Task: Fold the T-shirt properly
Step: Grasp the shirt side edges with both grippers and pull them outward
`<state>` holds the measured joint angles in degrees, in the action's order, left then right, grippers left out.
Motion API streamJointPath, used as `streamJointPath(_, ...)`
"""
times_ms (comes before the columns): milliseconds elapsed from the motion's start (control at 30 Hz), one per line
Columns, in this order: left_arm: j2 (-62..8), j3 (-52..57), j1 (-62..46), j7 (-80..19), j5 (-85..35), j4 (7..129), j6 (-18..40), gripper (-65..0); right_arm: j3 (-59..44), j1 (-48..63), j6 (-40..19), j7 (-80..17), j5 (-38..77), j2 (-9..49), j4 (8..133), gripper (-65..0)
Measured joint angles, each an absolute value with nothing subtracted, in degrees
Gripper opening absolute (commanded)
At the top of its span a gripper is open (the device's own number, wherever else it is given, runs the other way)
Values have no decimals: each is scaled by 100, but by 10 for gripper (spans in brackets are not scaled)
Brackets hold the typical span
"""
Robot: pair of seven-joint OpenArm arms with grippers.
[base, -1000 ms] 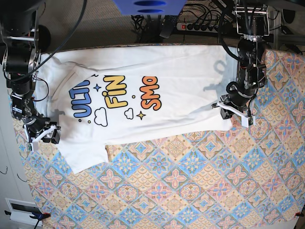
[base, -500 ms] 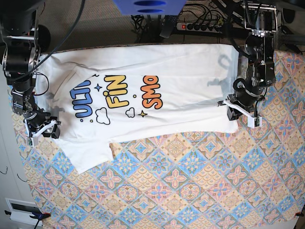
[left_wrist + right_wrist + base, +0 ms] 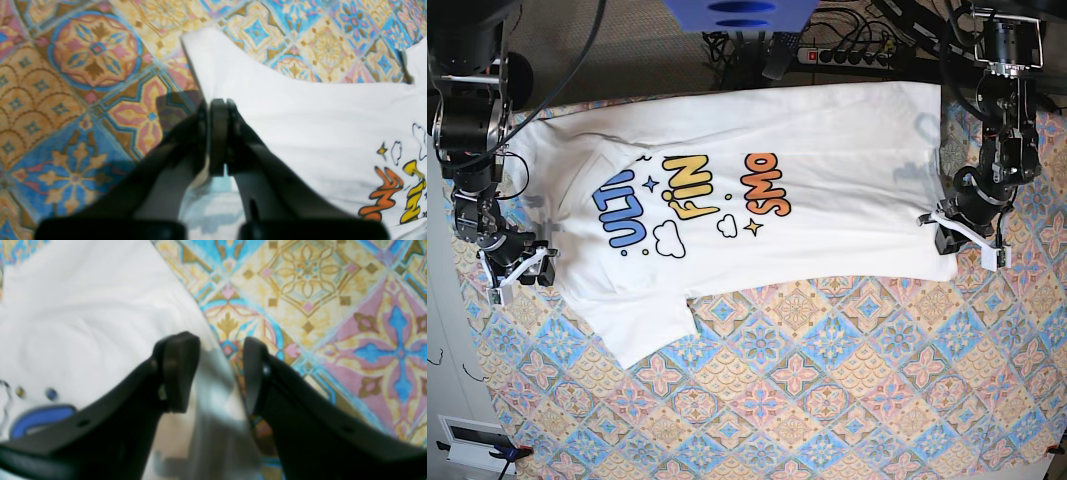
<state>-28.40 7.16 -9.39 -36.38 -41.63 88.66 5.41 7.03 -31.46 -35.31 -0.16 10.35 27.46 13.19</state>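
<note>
Two grippers work the T-shirt (image 3: 757,210), which lies spread on the patterned bench (image 3: 827,390); the left gripper (image 3: 218,110) is pressed together, pinching the shirt's hem corner; the right gripper (image 3: 222,366) stands spread, the shirt's edge running between its fingers (image 3: 176,370).

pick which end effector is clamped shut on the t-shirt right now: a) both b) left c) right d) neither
b: the left end effector has its jaws pressed together on the T-shirt edge, while the right end effector stands open, with a clear gap between its fingers.
</note>
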Motion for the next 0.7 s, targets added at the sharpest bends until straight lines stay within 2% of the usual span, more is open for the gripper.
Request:
streamJointPath(167, -2827, 731, -882, -3623, -4191, 8613, 545, -650, 681, -3140, -3535, -16, 158, 2729, 1326, -398)
streamJointPath(367, -2825, 727, -825, -3621, -4204, 8289, 539, -650, 681, -3140, -3529, -19, 145, 2687, 1361, -398)
streamJointPath(600, -2810, 720, -421, -3612, -4167, 7942, 569, -650, 690, -3162, -3590, -12, 145, 2226, 1769, -398)
streamJointPath(700, -2812, 722, -263, -3575, -4160, 7769, 519, -650, 694, -3142, -3575, -49, 123, 2196, 1769, -398)
